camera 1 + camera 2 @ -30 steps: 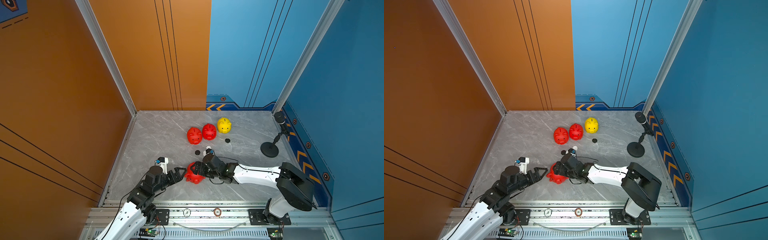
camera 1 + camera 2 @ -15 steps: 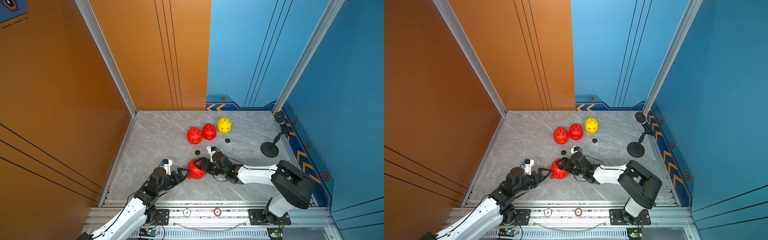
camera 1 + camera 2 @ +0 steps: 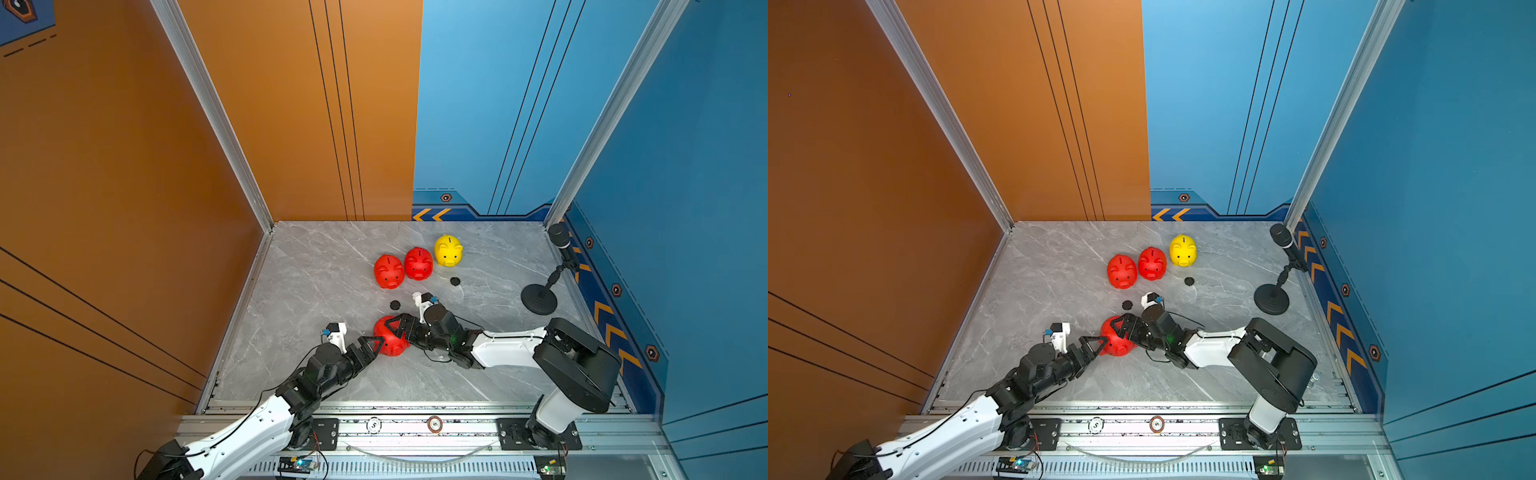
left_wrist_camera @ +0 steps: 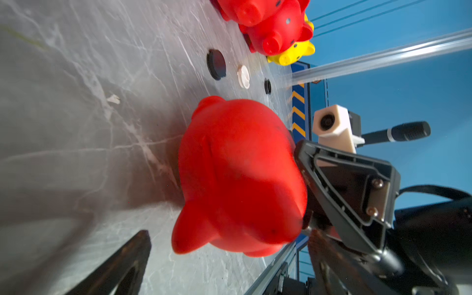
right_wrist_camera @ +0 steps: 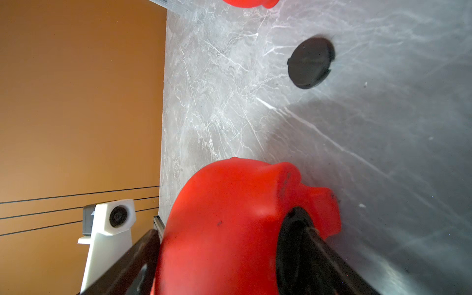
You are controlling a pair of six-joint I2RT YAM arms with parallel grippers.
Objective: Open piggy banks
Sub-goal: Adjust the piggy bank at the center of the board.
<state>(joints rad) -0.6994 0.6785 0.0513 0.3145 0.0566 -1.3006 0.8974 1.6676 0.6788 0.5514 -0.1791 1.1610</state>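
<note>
While the right gripper (image 3: 398, 328) still clamps the red piggy bank (image 3: 389, 344), the left gripper (image 3: 371, 345), jaws wide, has neared it

Three glossy piggy banks stand upright close together toward the far side, with the dark coin slots up: the first red piggy bank (image 3: 388, 271), the second red piggy bank (image 3: 418, 263) and the yellow piggy bank (image 3: 448, 250). The near red piggy bank (image 3: 390, 345) is tipped, its belly turned sideways.
</note>
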